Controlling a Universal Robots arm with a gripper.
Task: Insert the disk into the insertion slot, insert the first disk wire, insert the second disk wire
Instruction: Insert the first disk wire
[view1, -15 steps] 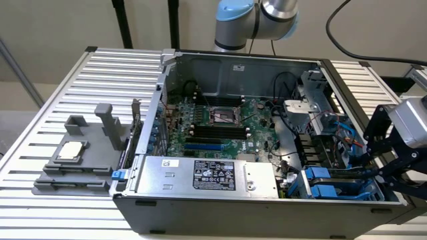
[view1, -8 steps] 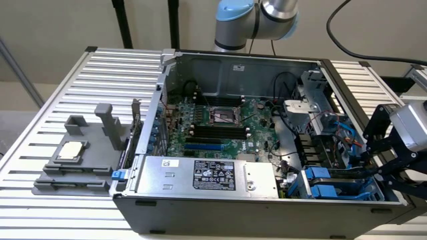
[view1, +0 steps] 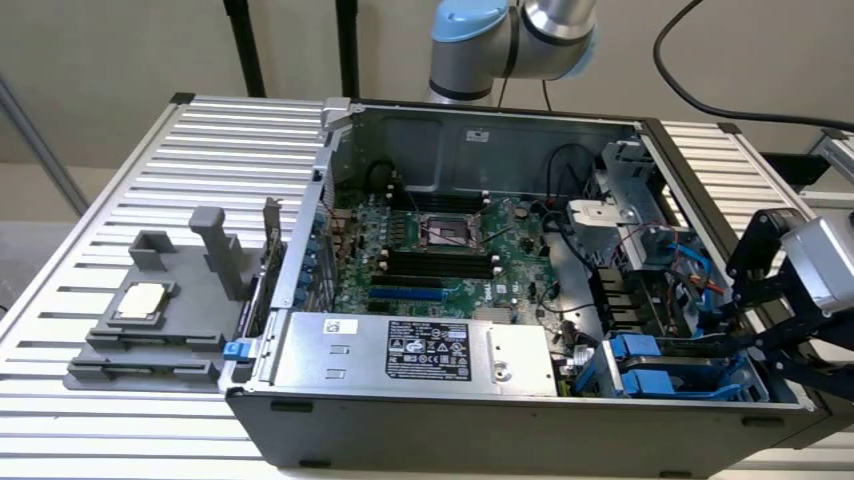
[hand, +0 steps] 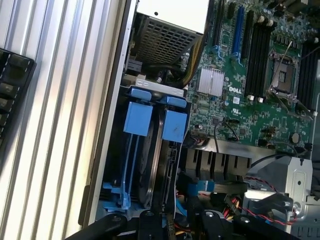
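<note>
Gripper reaches in low over a corner of the case at the exterior view's right, wrist tilted inward (whether it pinches anything, I cannot tell). Nearby, the disk stands on edge in the insertion slot, dark between bright blue tabs.

computer case: 1 | motherboard: 1 | power-supply box: 1 | blue tabs: 2
</note>
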